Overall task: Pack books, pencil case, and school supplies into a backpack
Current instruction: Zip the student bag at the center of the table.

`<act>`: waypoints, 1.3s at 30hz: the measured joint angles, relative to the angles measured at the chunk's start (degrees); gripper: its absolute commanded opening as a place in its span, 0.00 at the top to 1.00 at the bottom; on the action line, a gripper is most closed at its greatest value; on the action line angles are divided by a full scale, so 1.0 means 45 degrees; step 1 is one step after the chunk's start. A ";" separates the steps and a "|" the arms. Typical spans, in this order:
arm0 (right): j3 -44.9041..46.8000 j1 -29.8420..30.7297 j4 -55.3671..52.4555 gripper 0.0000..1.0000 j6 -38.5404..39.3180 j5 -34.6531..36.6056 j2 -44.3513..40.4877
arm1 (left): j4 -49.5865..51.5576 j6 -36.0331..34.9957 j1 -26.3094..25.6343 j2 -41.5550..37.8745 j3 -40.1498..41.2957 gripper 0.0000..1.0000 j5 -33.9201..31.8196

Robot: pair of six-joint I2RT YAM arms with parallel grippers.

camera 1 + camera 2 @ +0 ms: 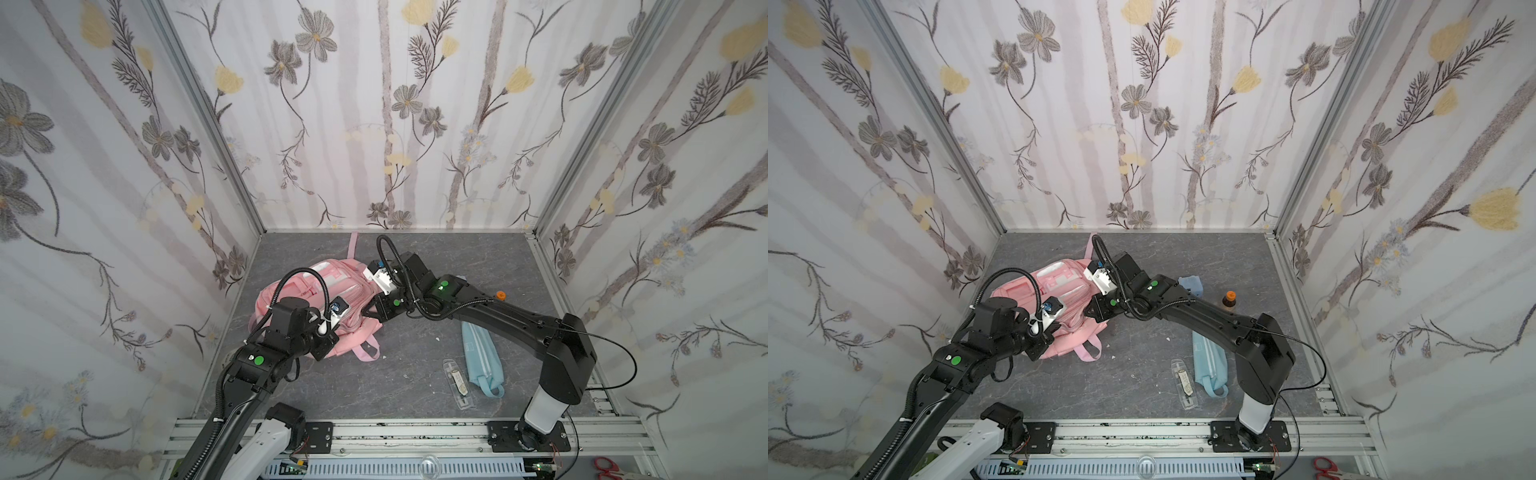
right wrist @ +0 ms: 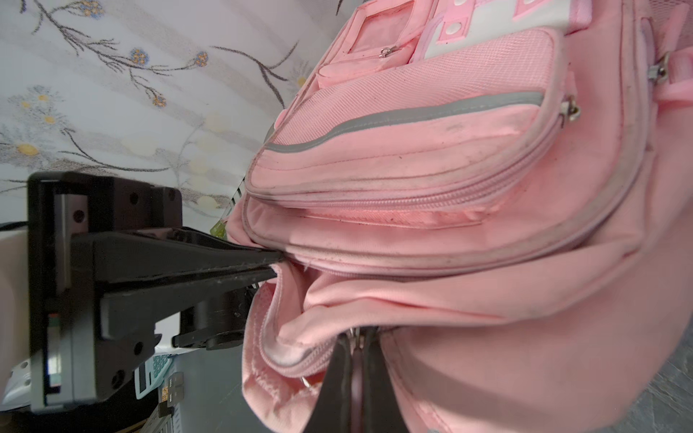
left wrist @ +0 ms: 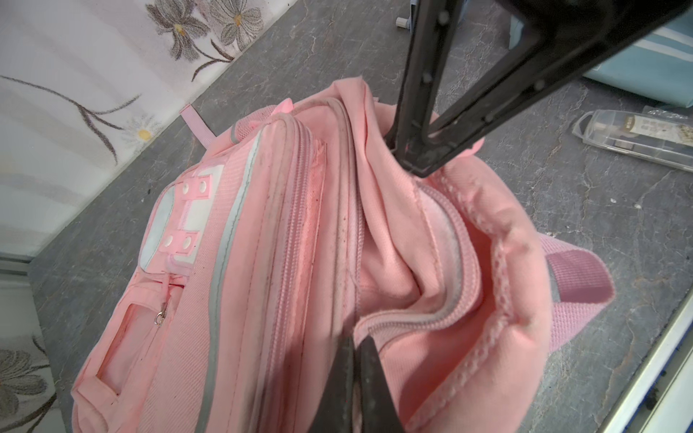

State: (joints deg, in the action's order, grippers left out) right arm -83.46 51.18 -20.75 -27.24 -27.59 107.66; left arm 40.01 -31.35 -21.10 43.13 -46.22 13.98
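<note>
backpack (image 1: 357,332) on grey marbled tabletop (image 1: 374,386) | floral-papered walls (image 1: 374,124) on three sides

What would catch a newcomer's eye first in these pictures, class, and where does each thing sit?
The pink backpack lies left of centre on the grey table, with the left gripper and right gripper both pinching fabric at its opening. To its right, nearer the front, lie a light-blue pencil case and a narrow clear case.

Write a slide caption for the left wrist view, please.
Left gripper and right gripper pinch the backpack at its opening.
</note>
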 measured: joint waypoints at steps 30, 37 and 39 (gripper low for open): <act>-0.0073 -0.0019 -0.0024 1.00 0.0194 -0.0432 -0.0549 | -0.1724 0.2103 -0.0879 0.1617 -0.0374 1.00 0.1005; -0.0107 0.0466 0.0073 1.00 0.0296 0.0131 -0.0554 | -0.1486 0.2934 -0.0879 0.2123 -0.0680 1.00 0.0826; -0.0107 0.0491 0.0058 1.00 0.0296 0.0311 -0.0568 | -0.1462 0.2914 -0.0879 0.2069 -0.0680 1.00 0.0811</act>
State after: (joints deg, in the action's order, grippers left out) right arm -83.94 53.39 -20.49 -25.91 -26.20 105.10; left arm 33.43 -18.24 -25.06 52.45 -49.28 17.63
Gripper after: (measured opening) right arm 0.060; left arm 0.053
